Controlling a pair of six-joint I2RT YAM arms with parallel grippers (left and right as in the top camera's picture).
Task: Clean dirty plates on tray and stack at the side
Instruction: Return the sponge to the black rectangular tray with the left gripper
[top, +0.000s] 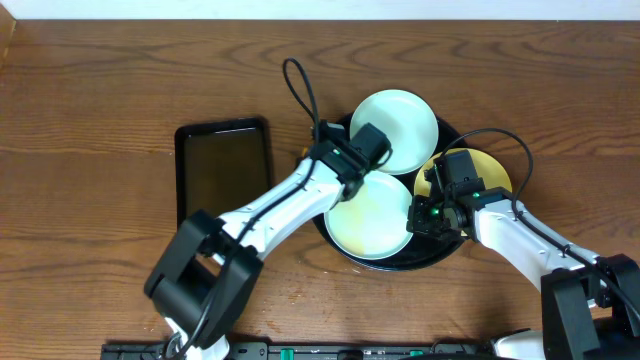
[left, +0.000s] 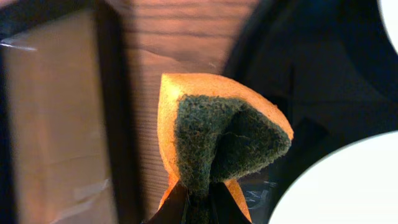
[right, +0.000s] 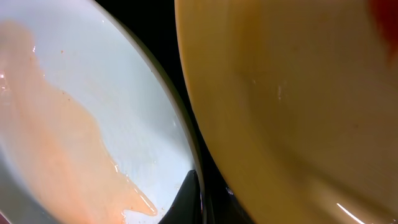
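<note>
Overhead: the tray (top: 436, 258), right of centre on the worktop (top: 100, 100), carries the upper pale plate (top: 397, 130), lower pale plate (top: 368, 225) and yellow plate (top: 485, 170). Only the left wrist view shows the left hand (left: 198, 206) pinching a folded sponge (left: 217, 130). Only the right wrist view shows an orange smear (right: 68, 143); the right hand (top: 426, 214): shut

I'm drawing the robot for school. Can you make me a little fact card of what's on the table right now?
Table: brown wooden table
Big tray: round black tray with a raised rim, holding three plates
Plates: two pale blue-white round plates, one pale yellow round plate
Dirt: orange smear on a pale plate
Left gripper: shut on a folded orange sponge with a green scrubbing side
Right gripper: low between a pale plate and the yellow one; shut
Side tray: black rectangular tray, left of the round tray
</note>
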